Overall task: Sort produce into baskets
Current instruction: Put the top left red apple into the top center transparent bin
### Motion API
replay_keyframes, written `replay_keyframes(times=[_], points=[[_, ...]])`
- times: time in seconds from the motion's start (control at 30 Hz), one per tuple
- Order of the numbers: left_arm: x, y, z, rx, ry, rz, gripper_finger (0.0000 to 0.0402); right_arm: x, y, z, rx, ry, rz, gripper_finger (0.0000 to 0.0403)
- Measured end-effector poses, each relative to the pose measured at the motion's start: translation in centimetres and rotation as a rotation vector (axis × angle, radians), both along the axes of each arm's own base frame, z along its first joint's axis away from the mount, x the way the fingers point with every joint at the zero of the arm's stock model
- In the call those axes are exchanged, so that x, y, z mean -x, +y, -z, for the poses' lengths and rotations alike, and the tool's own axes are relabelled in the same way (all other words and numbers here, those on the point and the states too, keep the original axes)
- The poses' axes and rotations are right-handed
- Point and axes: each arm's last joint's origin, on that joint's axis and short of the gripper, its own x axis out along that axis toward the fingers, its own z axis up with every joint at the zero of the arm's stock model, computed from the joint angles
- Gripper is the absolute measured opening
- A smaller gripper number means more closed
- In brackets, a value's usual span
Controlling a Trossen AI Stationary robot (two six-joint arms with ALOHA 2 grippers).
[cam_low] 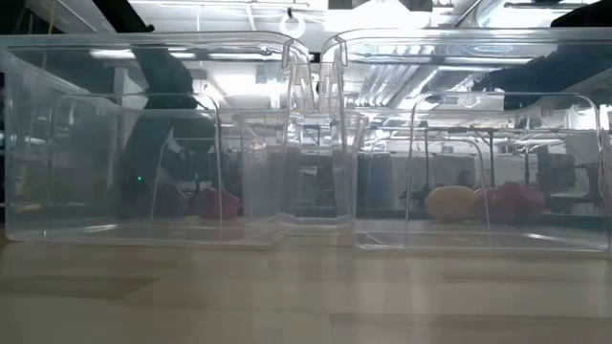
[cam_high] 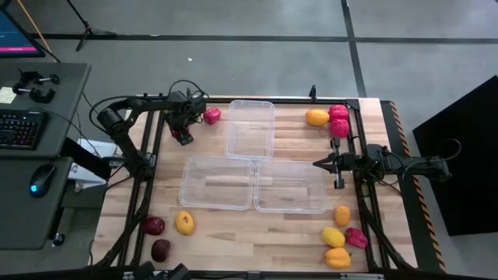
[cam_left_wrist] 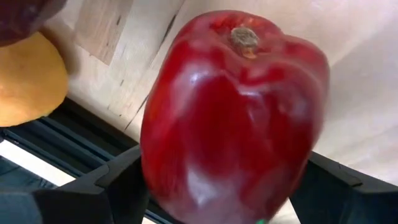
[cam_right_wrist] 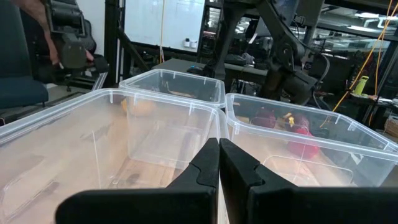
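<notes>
A glossy red apple lies on the wooden table at its far left, stem end pointing away from my wrist. My left gripper (cam_high: 184,136) slants down over it, open, one finger on either side of the piece; I see no hold. A second red piece (cam_high: 212,115) lies just to the right of it. Three clear baskets (cam_high: 250,148) (cam_high: 191,187) (cam_high: 315,190) stand mid-table with nothing in them. My right gripper (cam_right_wrist: 219,163) is shut and held level beside the right basket (cam_right_wrist: 298,124).
More produce lies at the far right (cam_high: 317,117) (cam_high: 338,120), the near right (cam_high: 334,237) (cam_high: 356,238) and the near left (cam_high: 184,223) (cam_high: 153,225). An orange piece (cam_left_wrist: 25,81) and a maroon one (cam_left_wrist: 18,15) lie beyond the apple by a black frame rail.
</notes>
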Motion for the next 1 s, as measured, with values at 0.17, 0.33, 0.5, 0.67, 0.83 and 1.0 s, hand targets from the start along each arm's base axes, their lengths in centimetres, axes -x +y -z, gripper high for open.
replay_keyframes(times=[0.17, 0.33, 0.5, 0.67, 0.83, 1.0], points=[[0.1, -0.1, -1.7, -0.073, -0.077, -0.010, 0.0254, 0.0, 0.0, 0.0, 0.000, 0.000, 0.000, 0.0000], [1.0, -1.3, -5.9, -0.203, -0.232, -0.087, 0.0242, 0.0, 0.0, 0.0, 0.000, 0.000, 0.000, 0.0000], [1.8, -3.6, -11.4, -0.366, -0.534, -0.216, 0.0242, 0.0, 0.0, 0.0, 0.000, 0.000, 0.000, 0.0000], [0.3, -5.7, -16.0, -0.442, -1.073, -0.287, 0.0243, 0.0, 0.0, 0.0, 0.000, 0.000, 0.000, 0.0000], [-4.3, -8.1, -17.6, -0.408, -1.374, -0.116, 0.0244, 0.0, 0.0, 0.0, 0.000, 0.000, 0.000, 0.0000], [-8.2, -9.6, -16.9, -0.448, -1.426, 0.097, 0.0247, 0.0, 0.0, 0.0, 0.000, 0.000, 0.000, 0.0000]])
